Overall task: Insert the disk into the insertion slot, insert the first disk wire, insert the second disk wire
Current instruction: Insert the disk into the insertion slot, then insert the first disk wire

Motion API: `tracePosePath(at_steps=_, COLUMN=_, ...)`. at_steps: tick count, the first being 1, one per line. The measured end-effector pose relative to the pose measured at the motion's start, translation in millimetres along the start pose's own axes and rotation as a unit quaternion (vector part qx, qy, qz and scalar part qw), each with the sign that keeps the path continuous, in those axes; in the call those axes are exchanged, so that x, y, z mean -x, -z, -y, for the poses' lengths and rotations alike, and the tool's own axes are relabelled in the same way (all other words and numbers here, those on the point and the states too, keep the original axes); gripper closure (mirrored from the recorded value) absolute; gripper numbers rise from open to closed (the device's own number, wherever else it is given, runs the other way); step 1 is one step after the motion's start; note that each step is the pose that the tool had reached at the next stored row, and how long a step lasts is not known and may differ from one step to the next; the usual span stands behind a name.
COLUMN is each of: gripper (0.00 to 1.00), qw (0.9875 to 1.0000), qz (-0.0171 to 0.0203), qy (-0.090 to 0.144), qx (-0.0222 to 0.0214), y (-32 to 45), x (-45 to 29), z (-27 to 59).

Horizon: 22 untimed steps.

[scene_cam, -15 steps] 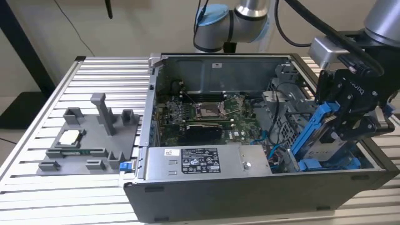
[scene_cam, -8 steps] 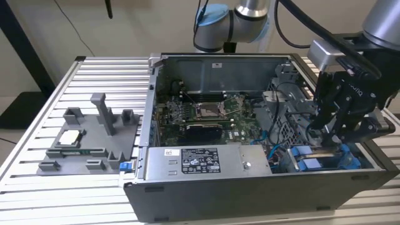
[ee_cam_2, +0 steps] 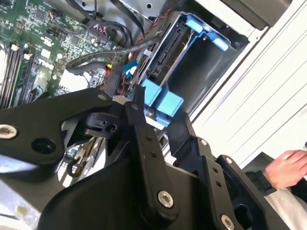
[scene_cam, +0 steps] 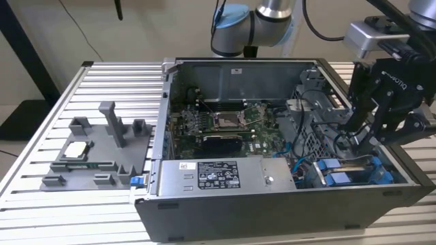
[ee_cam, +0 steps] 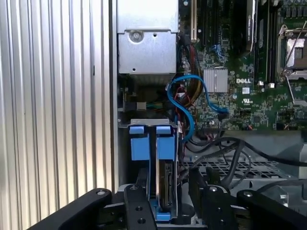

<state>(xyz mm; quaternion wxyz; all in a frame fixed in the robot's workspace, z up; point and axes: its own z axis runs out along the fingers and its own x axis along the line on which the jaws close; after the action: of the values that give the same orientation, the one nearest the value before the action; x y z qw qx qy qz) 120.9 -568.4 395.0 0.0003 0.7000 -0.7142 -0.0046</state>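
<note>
- one disk [ee_cam: 165,184] stands on edge, sunk in the insertion slot [ee_cam_2: 204,72]; i judge its blue frame rides the slot walls to keep it straight.
- my gripper [ee_cam: 170,201] hangs over the disk's near end, jaws part-way apart astride the blue frame. a dark gap shows on one side, so i judge i'm not clamping.
- two blue tabs [ee_cam: 138,142] sit side by side at the slot's far end.
- one blue cable [ee_cam: 192,91] loops loose beside it, probably within reach of the disk.
- one computer case [scene_cam: 272,214] lies open on its side, giving me reach from above.
- one power-supply box [scene_cam: 218,176], one person's hand [ee_cam_2: 288,167] outside.
</note>
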Motion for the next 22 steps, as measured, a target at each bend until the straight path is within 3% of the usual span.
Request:
tracePosePath(at_steps=11, gripper=0.53, qw=1.0000, qz=0.0036, qy=0.000, qx=0.0001, y=5.0, x=15.5, z=-3.0)
tracePosePath(at_steps=13, gripper=0.53, qw=1.0000, qz=0.0069, qy=0.000, qx=-0.0003, y=4.9, x=17.9, z=-3.7)
tracePosePath(at_steps=17, gripper=0.53, qw=0.9999, qz=0.0159, qy=0.000, qx=-0.0038, y=3.0, x=22.4, z=-5.1)
tracePosePath(at_steps=22, gripper=0.53, qw=0.9997, qz=0.0202, qy=0.001, qx=-0.0144, y=-0.3, x=24.6, z=-5.2)
